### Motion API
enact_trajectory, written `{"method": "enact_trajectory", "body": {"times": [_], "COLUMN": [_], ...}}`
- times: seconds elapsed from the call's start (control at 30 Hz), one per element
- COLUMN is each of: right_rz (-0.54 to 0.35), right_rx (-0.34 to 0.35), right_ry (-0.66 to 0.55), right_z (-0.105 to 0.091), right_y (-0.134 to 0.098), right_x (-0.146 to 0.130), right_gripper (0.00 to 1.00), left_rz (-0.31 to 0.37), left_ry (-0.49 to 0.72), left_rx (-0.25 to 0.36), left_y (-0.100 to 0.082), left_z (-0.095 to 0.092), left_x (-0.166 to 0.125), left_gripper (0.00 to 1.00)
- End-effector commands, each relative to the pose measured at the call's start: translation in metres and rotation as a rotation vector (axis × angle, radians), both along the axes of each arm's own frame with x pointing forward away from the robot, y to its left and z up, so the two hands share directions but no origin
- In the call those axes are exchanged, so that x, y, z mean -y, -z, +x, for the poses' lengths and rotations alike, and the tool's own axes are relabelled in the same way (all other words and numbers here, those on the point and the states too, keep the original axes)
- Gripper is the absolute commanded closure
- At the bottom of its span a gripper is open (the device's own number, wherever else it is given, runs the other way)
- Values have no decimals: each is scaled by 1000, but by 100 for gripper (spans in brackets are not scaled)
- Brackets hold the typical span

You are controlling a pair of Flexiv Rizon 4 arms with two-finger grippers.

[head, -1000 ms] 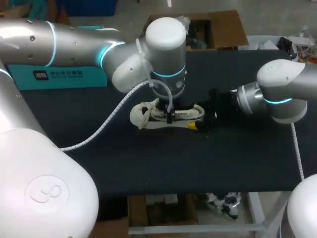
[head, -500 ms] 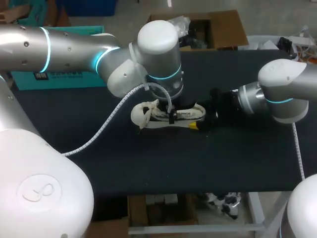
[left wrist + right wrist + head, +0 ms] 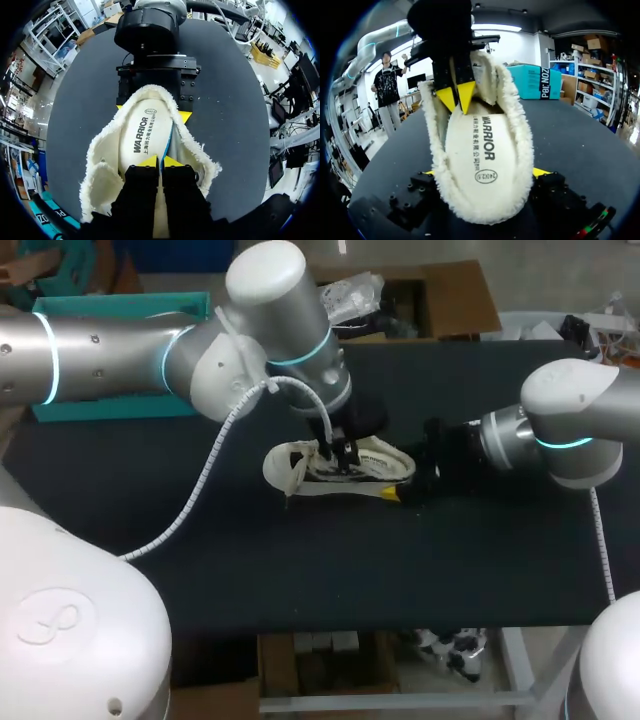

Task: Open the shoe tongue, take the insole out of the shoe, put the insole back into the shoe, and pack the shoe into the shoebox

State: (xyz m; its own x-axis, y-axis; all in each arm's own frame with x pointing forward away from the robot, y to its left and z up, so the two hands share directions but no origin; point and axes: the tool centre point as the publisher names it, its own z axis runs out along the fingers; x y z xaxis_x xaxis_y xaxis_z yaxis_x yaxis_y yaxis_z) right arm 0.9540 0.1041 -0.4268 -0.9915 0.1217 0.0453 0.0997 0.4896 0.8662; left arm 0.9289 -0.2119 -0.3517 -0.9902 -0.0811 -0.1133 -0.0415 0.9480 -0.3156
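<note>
While inside shoe (image 3: 102, 160), insole (image 3: 142, 135) in grip of left end effector (image 3: 160, 161)

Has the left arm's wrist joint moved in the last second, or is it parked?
Yes. The left arm's wrist joint swung away from above the shoe toward the teal box at the table's far left, while the left gripper stayed at the shoe's opening.

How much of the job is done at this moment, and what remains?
Done: the shoe gapes open, insole bare. In hand: the right gripper clamps the heel; the left gripper pinches the insole's edge, not yet out. Left: pull it out, refit it, pack the shoe into the box.
</note>
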Motion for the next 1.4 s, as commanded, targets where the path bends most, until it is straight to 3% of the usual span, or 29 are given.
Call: {"method": "enact_trajectory", "body": {"times": [0.03,0.4,0.5,0.63,0.7,0.8,0.83,1.1,1.4], "right_rz": [3,3,3,3,3,3,3,3,3], "right_rx": [-1,-1,-1,-1,-1,-1,-1,-1,-1], "right_ry": [0,0,0,0,0,0,0,0,0], "right_z": [5,5,5,5,5,5,5,5,5], "right_y": [6,6,6,6,6,6,6,6,6], "right_x": [-1,-1,-1,-1,-1,-1,-1,-1,-1], "right_gripper": [100,100,100,100,100,100,100,100,100], "left_rz": [-63,-217,-226,-186,-178,-185,-184,-155,-66], "left_ry": [7,17,20,-5,-18,-22,-22,-13,52], "left_rx": [-29,-168,-178,-148,-137,-126,-121,-35,64], "left_y": [-10,-21,-22,-21,-23,-27,-29,-40,-35], "left_z": [-3,2,1,-3,-4,-6,-7,-23,-35], "left_x": [-11,-22,-22,-10,-4,1,3,19,35], "left_gripper": [100,100,100,100,69,31,28,33,35]}}
